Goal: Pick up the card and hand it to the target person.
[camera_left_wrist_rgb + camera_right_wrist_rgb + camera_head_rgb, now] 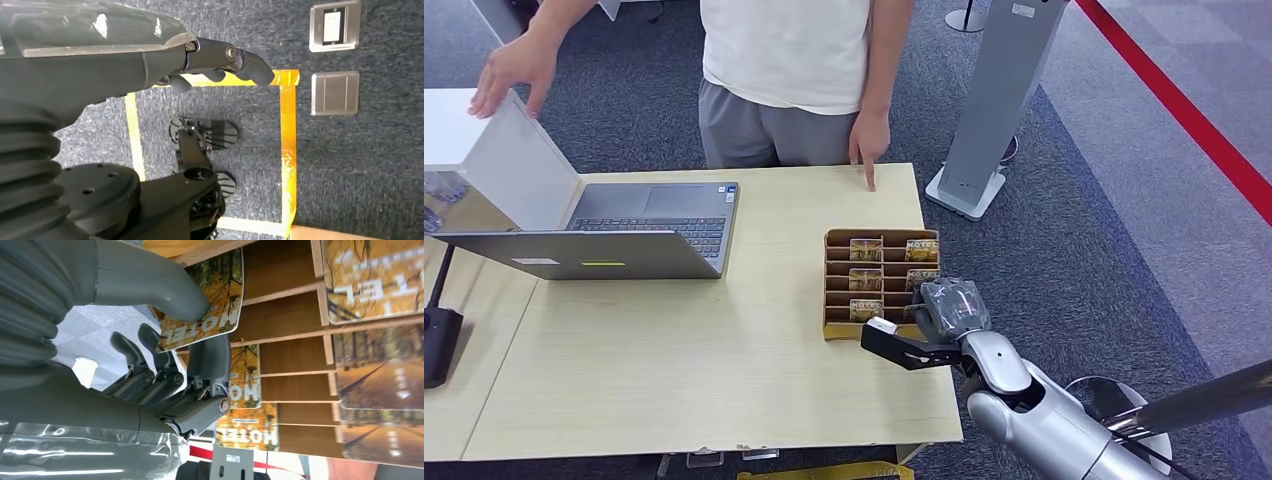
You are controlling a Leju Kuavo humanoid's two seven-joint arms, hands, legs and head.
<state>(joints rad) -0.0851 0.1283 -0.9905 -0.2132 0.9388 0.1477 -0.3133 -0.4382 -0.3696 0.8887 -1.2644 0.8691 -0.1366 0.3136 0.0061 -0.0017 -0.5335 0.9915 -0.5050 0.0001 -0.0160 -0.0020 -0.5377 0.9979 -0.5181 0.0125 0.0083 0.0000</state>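
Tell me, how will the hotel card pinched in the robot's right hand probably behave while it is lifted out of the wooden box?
The card looks thin, flat and unbent between thumb and fingers of the right hand, so it is probably stiff and light. Its printed face looks glossy, so it may slip. The slots of the box look narrow, so a tilted pull might catch.

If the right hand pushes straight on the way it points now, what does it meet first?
Probably the card box: the right hand, pinching a card, reaches over its near edge. Depth is unclear.

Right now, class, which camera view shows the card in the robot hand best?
The right wrist view: the card fills it, pinched by the right robot hand. In the head view the hand covers it. The left wrist view faces the floor.
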